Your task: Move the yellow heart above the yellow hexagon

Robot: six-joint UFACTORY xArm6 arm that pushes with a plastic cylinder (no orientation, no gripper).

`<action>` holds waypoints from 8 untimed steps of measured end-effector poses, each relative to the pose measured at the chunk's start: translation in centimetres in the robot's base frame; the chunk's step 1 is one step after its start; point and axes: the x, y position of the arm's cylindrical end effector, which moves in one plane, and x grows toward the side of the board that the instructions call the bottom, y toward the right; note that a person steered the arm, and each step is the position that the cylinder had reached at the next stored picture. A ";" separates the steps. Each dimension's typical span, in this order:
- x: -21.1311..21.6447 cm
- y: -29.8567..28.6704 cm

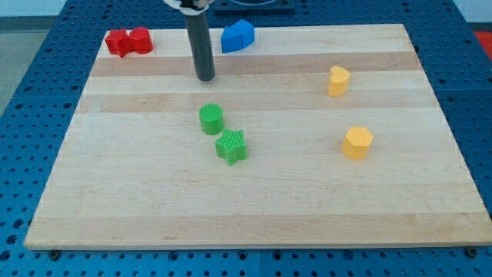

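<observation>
The yellow heart lies on the wooden board at the view's upper right. The yellow hexagon lies below it, slightly to the right. My tip rests on the board in the upper middle, far to the left of both yellow blocks. It stands just above the green cylinder and touches no block.
A green star lies right below the green cylinder. Two red blocks sit together at the top left corner. A blue block lies at the top edge, right of the rod. The board is edged by a blue perforated table.
</observation>
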 end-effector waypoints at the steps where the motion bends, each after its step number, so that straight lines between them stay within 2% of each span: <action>1: -0.4 3.9; 2: -1.9 8.7; 4: -1.8 20.4; 7: 8.1 25.5; 8: 7.7 25.5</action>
